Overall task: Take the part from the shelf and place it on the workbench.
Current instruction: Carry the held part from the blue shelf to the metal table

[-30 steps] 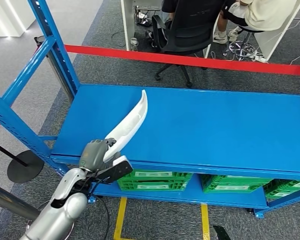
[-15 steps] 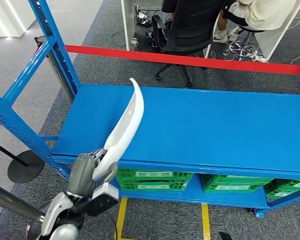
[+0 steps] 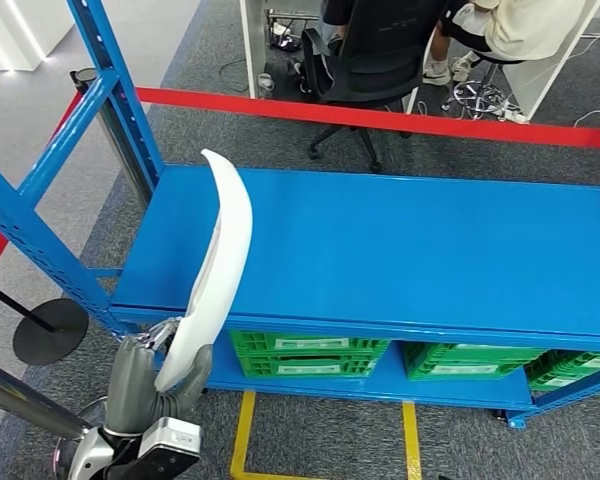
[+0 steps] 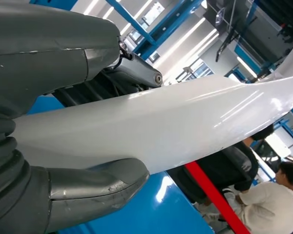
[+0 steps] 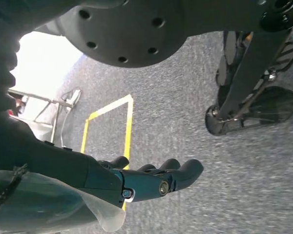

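- left hand (image 3: 157,385) grasps the lower end of the white part (image 3: 218,265); thumb (image 4: 97,187) under, fingers (image 4: 100,48) over it
- part rises steeply up from the hand, clear of the blue shelf (image 3: 433,250), curved tip far above the grip
- right hand (image 5: 152,178) hangs over the grey floor (image 5: 219,190), fingers loosely extended, nothing in it
- risk: long glossy part held at one end, so it could pivot or slide in the grip during the carry
- risk: raised tip could clip the blue upright (image 3: 108,80) beside the hand if the robot turns
- green crates (image 3: 308,355) beyond the hand carry white labels, too small to read; no brand visible
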`<act>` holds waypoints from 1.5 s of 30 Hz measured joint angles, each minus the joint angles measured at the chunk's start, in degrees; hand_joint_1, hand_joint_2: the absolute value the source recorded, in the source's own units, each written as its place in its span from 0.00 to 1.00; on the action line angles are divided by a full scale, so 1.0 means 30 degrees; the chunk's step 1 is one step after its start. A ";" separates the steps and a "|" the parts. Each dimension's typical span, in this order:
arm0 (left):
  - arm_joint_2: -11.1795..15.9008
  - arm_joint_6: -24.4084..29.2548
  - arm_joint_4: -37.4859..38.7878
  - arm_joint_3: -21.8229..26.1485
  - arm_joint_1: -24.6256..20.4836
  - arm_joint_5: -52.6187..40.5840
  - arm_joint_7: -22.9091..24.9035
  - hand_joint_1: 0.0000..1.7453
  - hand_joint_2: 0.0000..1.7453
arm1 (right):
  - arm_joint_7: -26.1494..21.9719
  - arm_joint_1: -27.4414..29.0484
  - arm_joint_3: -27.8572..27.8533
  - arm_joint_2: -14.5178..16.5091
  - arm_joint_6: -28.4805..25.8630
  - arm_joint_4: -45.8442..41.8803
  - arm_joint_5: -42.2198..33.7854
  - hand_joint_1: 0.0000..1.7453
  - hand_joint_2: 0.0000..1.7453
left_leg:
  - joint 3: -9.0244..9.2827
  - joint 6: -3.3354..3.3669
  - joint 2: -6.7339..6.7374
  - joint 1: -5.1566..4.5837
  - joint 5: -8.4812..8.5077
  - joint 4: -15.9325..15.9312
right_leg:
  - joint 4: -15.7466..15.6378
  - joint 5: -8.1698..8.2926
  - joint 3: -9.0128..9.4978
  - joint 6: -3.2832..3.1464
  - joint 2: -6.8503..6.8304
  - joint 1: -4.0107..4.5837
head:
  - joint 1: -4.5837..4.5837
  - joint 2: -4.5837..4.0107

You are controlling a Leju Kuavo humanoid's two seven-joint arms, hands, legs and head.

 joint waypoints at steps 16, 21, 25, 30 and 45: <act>0.0036 0.1296 -0.0563 -0.0180 0.0472 0.0827 -0.0219 1.00 1.00 | -0.0007 0.0372 -0.0883 -0.0149 0.0621 0.0000 -0.0228 0.00 1.00 | -0.0825 -0.1381 -0.0041 0.0389 -0.2538 0.4609 | -0.5001 0.2913 0.1431 -0.0868 -0.0333 -0.0003 | -0.0195 0.0000; 0.0038 0.1417 -0.0628 -0.0215 0.0455 0.0949 -0.0239 1.00 1.00 | -0.0007 0.0400 -0.1075 -0.0146 0.0663 0.0000 -0.0233 0.00 1.00 | 0.2028 -0.1052 -0.0231 0.0266 -0.1553 -0.0296 | -0.4957 0.3595 0.0925 -0.0332 -0.0228 -0.0002 | -0.0173 0.0000; 0.0031 0.1464 -0.0663 -0.0248 0.0449 0.0960 -0.0246 1.00 1.00 | -0.0022 0.0483 -0.1149 -0.0153 0.0661 0.0013 -0.0233 0.00 1.00 | 0.1425 -0.0489 -0.0075 0.0259 -0.0844 -0.0444 | -0.4203 0.2637 0.0430 0.0074 -0.0195 -0.0077 | -0.0109 0.0000; 0.0022 0.1528 -0.0665 -0.0255 0.0458 0.1029 -0.0242 1.00 1.00 | 0.0140 0.0534 -0.1295 -0.0153 0.0701 0.0022 -0.0293 0.00 1.00 | 0.0037 -0.0202 0.0007 0.0044 0.0176 -0.0313 | 0.0349 0.0106 -0.0297 0.0114 -0.0191 -0.0024 | -0.0018 0.0000; 0.0033 0.1611 -0.0657 -0.0229 0.0447 0.1524 -0.0213 1.00 1.00 | 0.0213 0.0661 -0.1692 -0.0095 0.1089 0.0022 0.0204 0.00 1.00 | -0.2047 -0.1620 -0.0036 0.0429 -0.2772 0.5472 | -0.5686 0.2391 0.2603 -0.0994 -0.0942 0.0108 | -0.0142 0.0000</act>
